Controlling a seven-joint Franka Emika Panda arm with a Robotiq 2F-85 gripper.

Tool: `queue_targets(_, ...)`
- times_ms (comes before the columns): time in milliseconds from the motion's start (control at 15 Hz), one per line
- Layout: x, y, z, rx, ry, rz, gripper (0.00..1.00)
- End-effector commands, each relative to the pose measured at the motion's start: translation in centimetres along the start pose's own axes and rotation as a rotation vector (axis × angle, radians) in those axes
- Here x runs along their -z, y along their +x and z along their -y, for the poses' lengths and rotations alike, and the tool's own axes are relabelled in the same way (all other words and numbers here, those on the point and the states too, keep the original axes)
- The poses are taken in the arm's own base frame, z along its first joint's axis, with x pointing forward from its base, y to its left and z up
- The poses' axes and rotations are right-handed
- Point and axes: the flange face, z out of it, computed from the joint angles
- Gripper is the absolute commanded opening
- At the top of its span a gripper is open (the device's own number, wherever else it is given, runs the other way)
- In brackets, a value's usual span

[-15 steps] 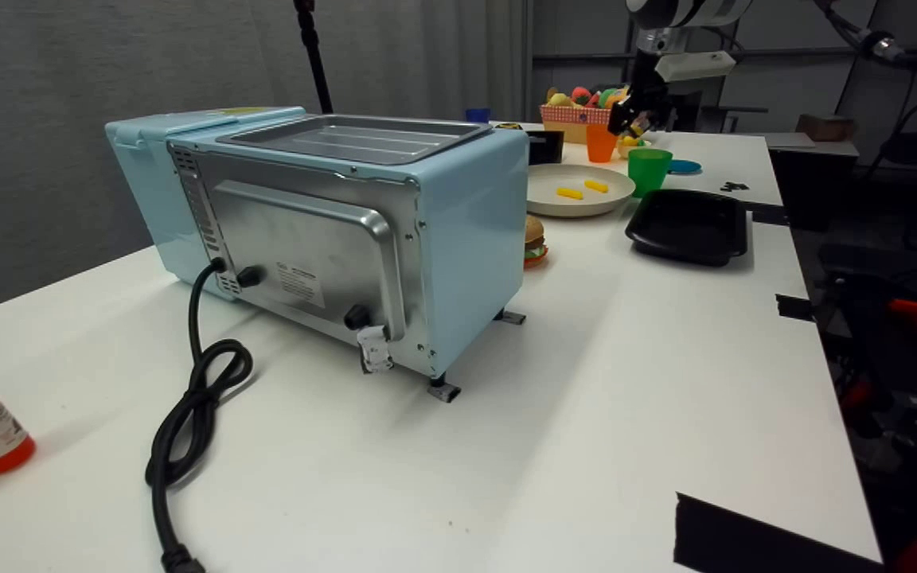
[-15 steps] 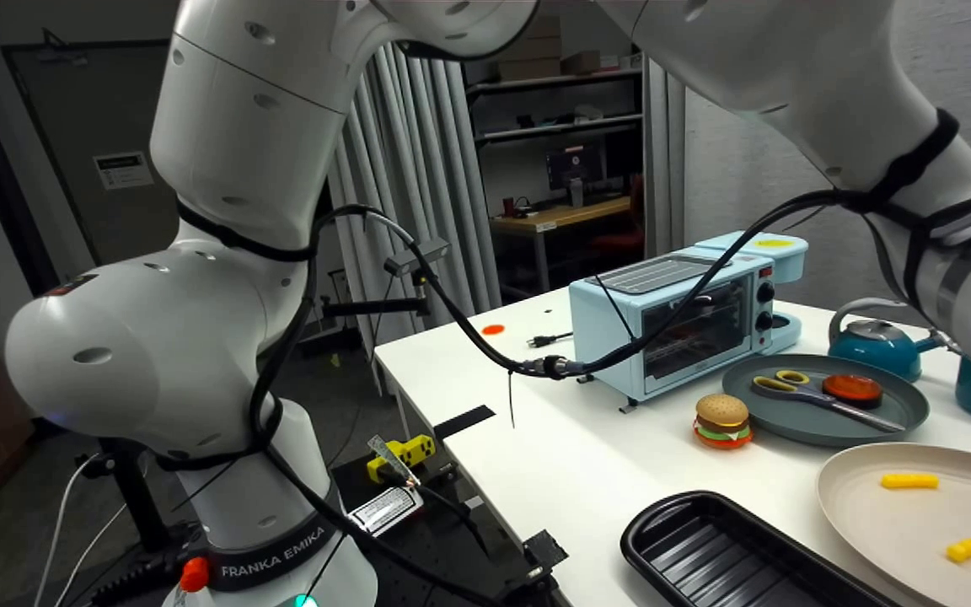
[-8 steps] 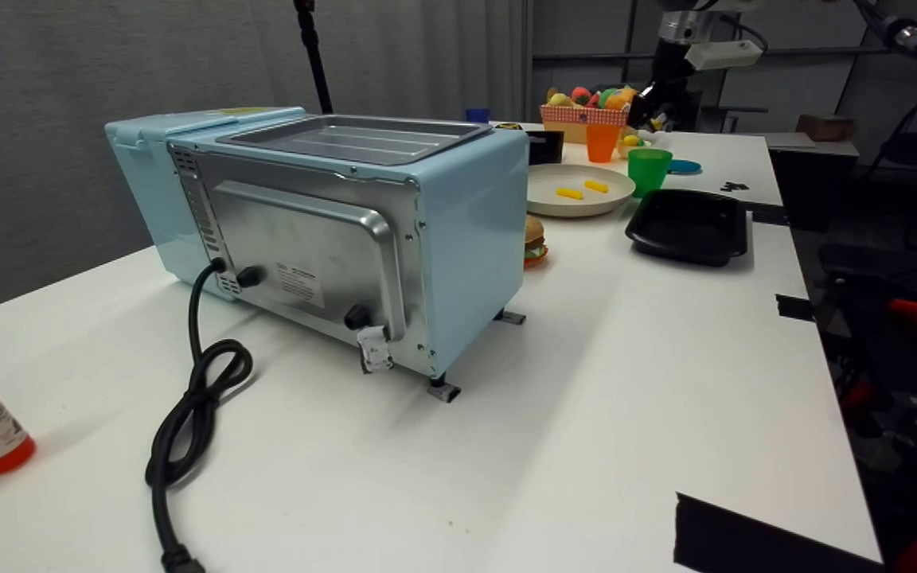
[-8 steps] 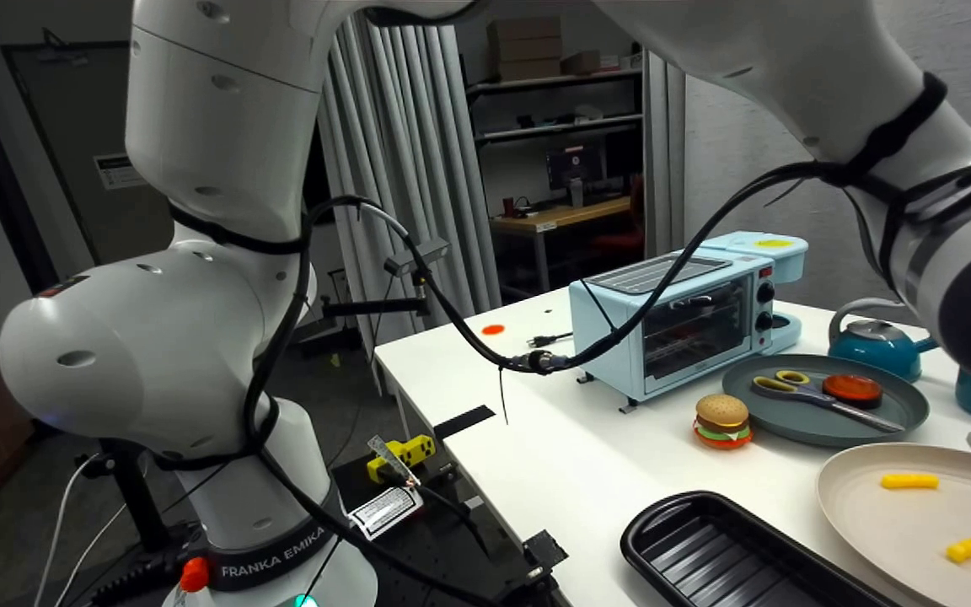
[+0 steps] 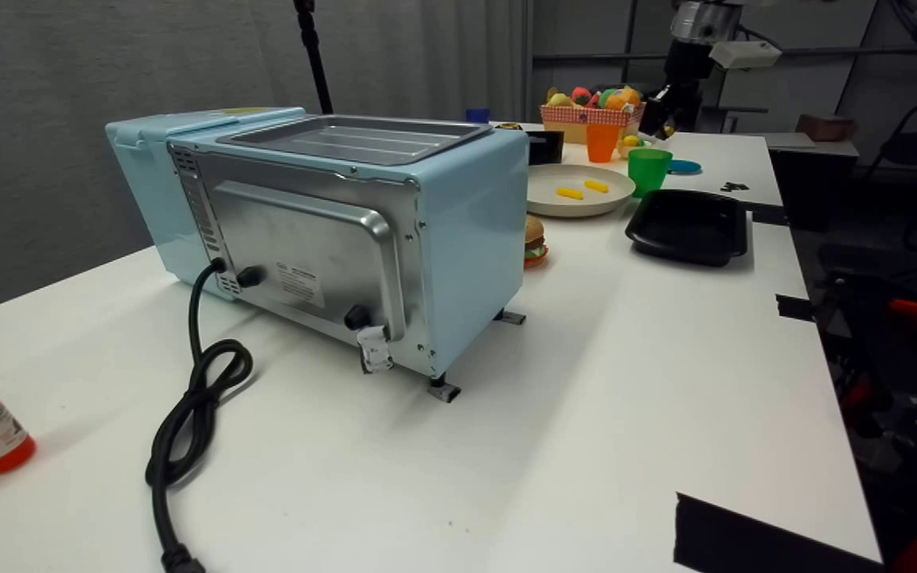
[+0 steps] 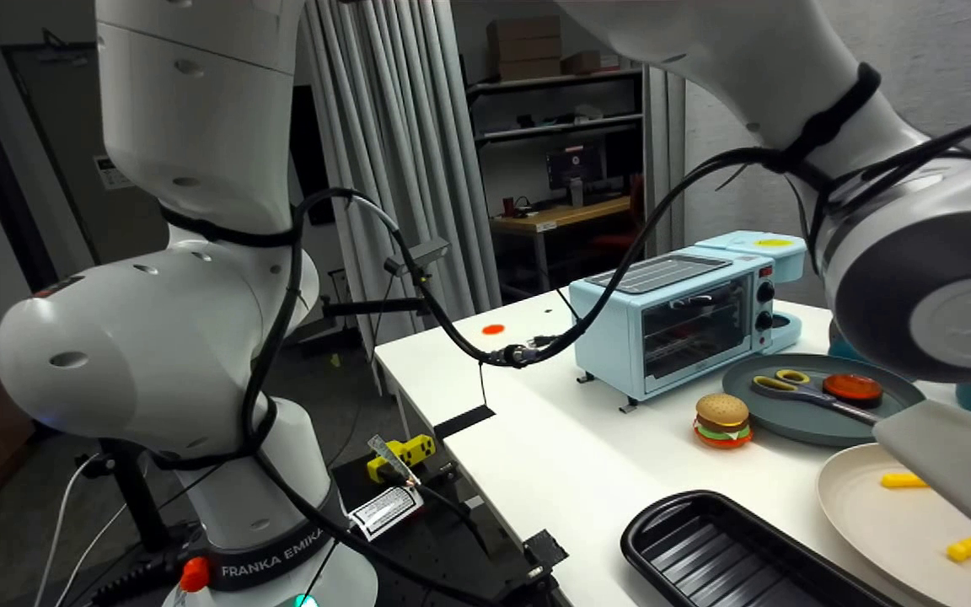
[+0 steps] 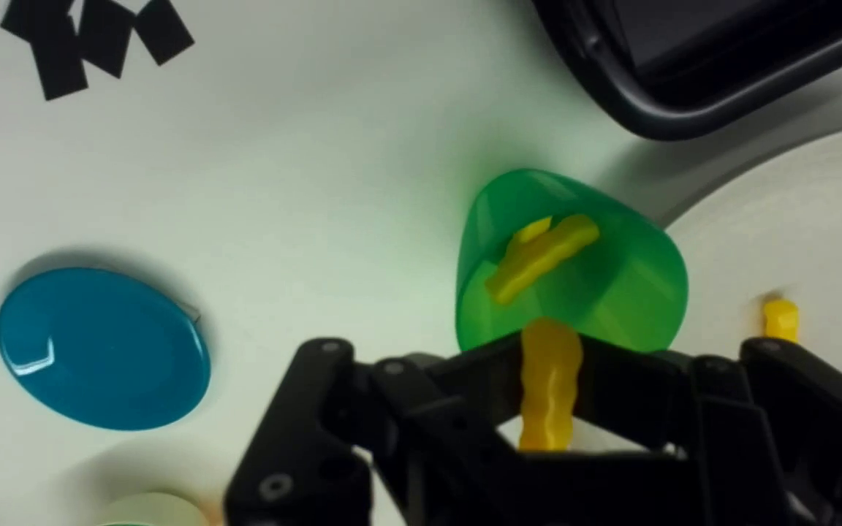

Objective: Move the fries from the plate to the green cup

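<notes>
In the wrist view we find the gripper point(image 7: 551, 376) nearest the camera, its fingers clamped on the two sides of one held fry point(image 7: 549, 413), which is yellow and ridged; below them stands the green cup point(image 7: 644, 303), upright on the white table point(image 7: 282, 168); inside the cup we count at least two loose fries point(image 7: 541, 259), one partly covered by the other; the gripper is near the cup, but from these angles we cannot tell whether the held fry is directly over its mouth.

Just beside the cup we locate the pale plate point(image 7: 830, 219); in both exterior views two more fries point(image 5: 570, 193) lie on it, apart from each other and within the rim; the black tray point(image 7: 655, 124) sits close to both cup and plate; a blue disc point(image 7: 103, 349) lies on the table at the side of the cup facing away from the plate.

Farther out, in an exterior view, we identify an orange cup point(image 5: 602, 145) and, behind it, a basket point(image 5: 566, 130) filled with fruit-shaped items point(image 5: 580, 97); in an exterior view we also note a hamburger point(image 6: 722, 420) just beside a dark grey plate point(image 6: 806, 423), which carries scissors point(image 6: 812, 396) and a red disc point(image 6: 852, 389); behind the hamburger stands the light blue toaster oven point(image 6: 696, 324).
</notes>
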Motion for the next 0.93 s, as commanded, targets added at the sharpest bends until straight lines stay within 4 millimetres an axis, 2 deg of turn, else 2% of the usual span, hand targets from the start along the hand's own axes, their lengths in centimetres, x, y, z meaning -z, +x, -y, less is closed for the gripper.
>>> queue_targets(0, 0.3, -1.8, 1.7, 0.049, 0.055, 0.004, 0.00)
queue_targets(400, 0.0, -0.5, 4.9, 0.049, 0.114, -0.016, 0.00)
queue_targets(600, 0.2, 0.4, 4.9, 0.043, 0.115, -0.028, 0.00)
queue_targets(867, 0.9, 2.0, 4.0, 0.025, 0.108, -0.051, 0.00)
